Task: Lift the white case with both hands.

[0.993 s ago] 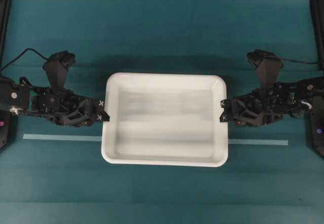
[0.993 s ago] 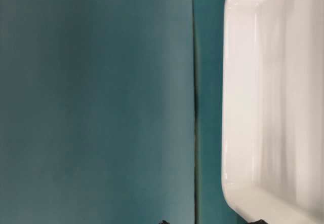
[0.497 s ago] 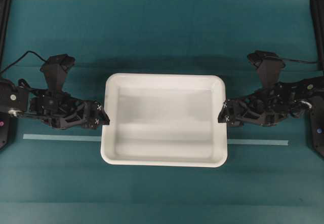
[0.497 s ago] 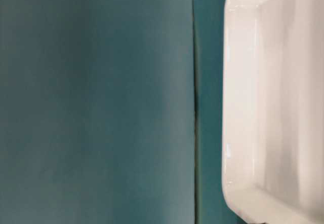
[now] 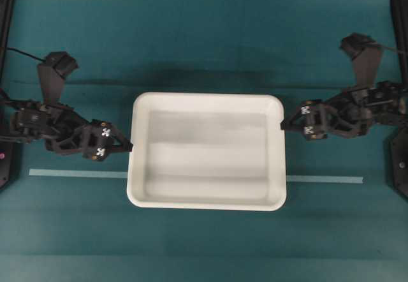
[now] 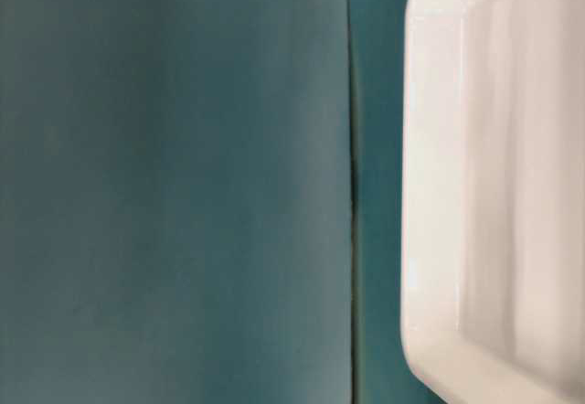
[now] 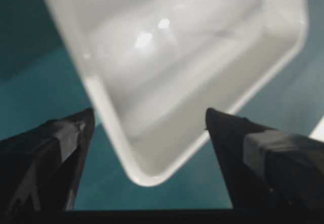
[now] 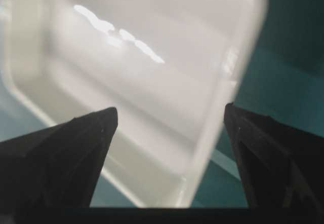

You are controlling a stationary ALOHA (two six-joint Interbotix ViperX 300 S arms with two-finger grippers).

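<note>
One case (image 5: 207, 151), white, is sitting flat mid-bench (image 5: 204, 52) over a pale tape strip (image 5: 76, 173); no writing readable anywhere, only small white X markers on the grippers. Two grippers are flanking it: left gripper (image 5: 127, 147) is reaching down at a slant toward the case's left rim, tip just beside it, fingers (image 7: 61, 148) spread wide and gripping nothing. Right gripper (image 5: 285, 122) is pointing at the right rim, near its top corner, fingers (image 8: 71, 148) likewise spread, nothing held.
</note>
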